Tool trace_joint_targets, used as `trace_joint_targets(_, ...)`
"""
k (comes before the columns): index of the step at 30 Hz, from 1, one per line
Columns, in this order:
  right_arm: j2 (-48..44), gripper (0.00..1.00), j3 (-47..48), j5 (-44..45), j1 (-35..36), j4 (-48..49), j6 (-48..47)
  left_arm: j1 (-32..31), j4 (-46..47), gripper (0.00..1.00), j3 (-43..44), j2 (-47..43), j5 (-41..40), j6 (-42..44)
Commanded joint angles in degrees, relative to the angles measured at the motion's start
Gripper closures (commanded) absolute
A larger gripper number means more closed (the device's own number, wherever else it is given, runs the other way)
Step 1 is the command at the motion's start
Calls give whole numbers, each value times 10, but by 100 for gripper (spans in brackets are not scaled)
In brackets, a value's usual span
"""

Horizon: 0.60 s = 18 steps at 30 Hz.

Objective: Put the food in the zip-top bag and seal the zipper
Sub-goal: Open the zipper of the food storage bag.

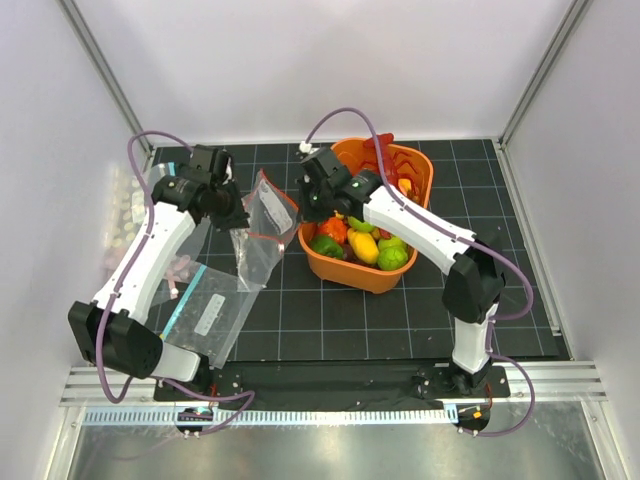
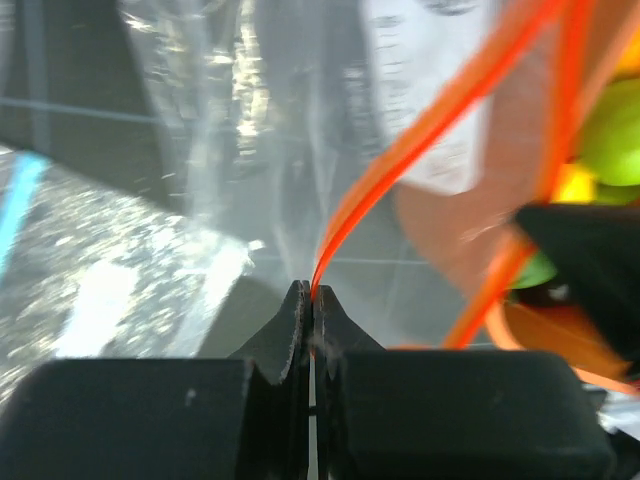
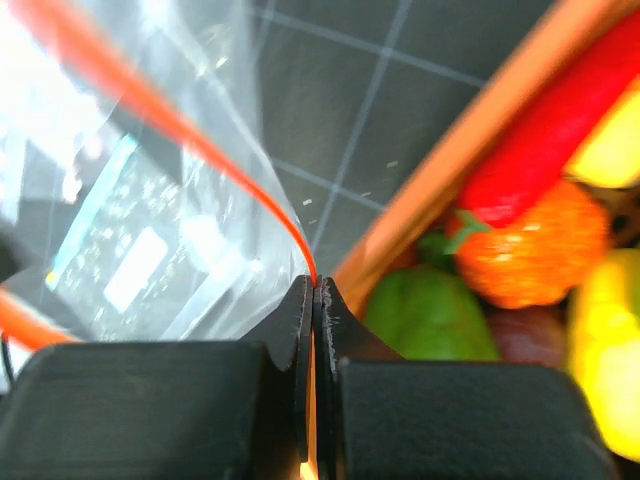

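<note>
The clear zip-top bag [image 1: 258, 232] hangs stretched between my two grippers, left of the basket. My left gripper [image 1: 232, 212] is shut on the red-orange zipper [image 2: 420, 140] at one end of the bag's mouth; in the left wrist view the strip runs straight into the closed left gripper [image 2: 312, 290]. My right gripper [image 1: 308, 205] pinches the zipper [image 3: 200, 140] at the other end, the strip ending in the closed right gripper [image 3: 315, 283]. The food lies in the orange basket [image 1: 365, 278]: the red lobster [image 1: 383, 153] at the far side, the light-green fruit [image 1: 392, 257] near the front.
The basket also holds yellow [image 1: 363, 246], orange and dark-green toy produce [image 1: 325, 245]. A flat clear bag with a teal strip and white label [image 1: 205, 312] lies near the left arm's base. White walls close in the mat on three sides.
</note>
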Motion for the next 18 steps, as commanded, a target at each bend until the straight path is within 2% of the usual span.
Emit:
trace_joint_targets(1, -29, 99, 22, 58, -19, -28, 3, -1, -102, 100, 50, -3, -85, 44)
trace_joint_targets(4, -33, 99, 15, 57, -35, -29, 5, -1, -140, 100, 93, 3, -107, 58)
trace_joint_targets(10, -49, 96, 10, 55, -48, -21, 1, -1, -151, 100, 119, 13, -110, 64)
trace_joint_targets(13, -60, 81, 2, 31, -49, -13, -10, -1, -119, 100, 133, 18, -68, 73)
trace_joint_targets(15, -74, 61, -15, 16, -49, 7, -12, -1, -96, 100, 138, 20, -32, 72)
trace_joint_targets(16, -76, 57, -20, 13, -49, 14, -13, -2, -68, 100, 137, 20, 9, 70)
trace_joint_targets(18, -88, 50, -34, 13, -51, 26, -11, -4, -43, 100, 133, 27, 38, 56)
